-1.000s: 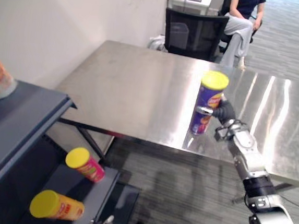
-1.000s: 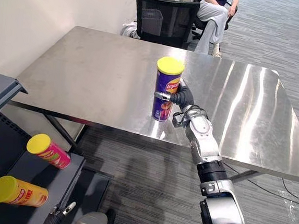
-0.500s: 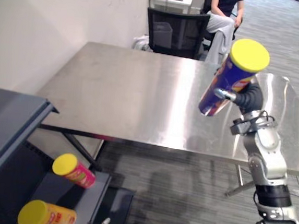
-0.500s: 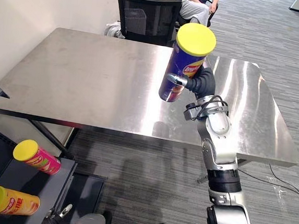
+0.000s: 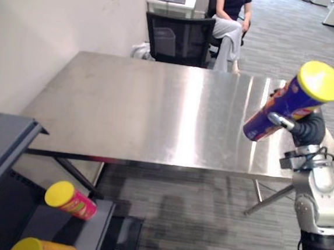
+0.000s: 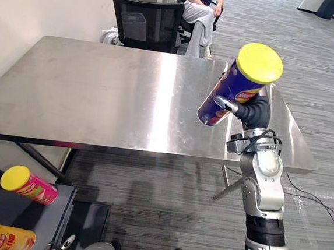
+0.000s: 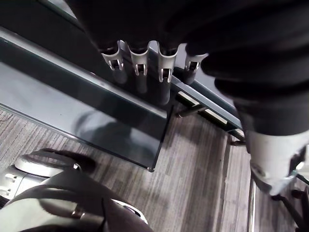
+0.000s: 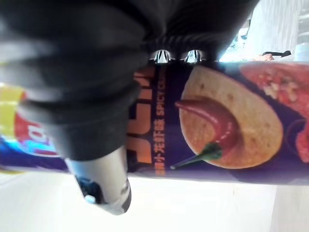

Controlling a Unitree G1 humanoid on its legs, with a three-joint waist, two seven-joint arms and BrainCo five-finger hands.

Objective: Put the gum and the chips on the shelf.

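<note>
A purple chips can (image 6: 236,84) with a yellow lid hangs tilted in the air over the right end of the steel table (image 5: 145,111). My right hand (image 6: 254,113) is shut on it, fingers and thumb (image 8: 101,186) wrapped round the can (image 8: 227,121). The dark shelf unit (image 5: 2,140) stands at the lower left. On its lower level stand a pink can (image 5: 72,200) and an orange can (image 6: 2,237), both yellow-lidded. My left hand (image 7: 163,72) hangs with straight fingers above the shelf's dark board (image 7: 96,116) and holds nothing.
A black chair (image 5: 180,38) stands behind the table, and a person (image 5: 229,13) sits beyond it at a small desk. A pale wall runs along the left. Grey carpet lies in front of the table and to its right.
My right hand has lifted the chips can off the table, up and to the right, and tipped it. The camera has turned too, so the shelf sits further left.
</note>
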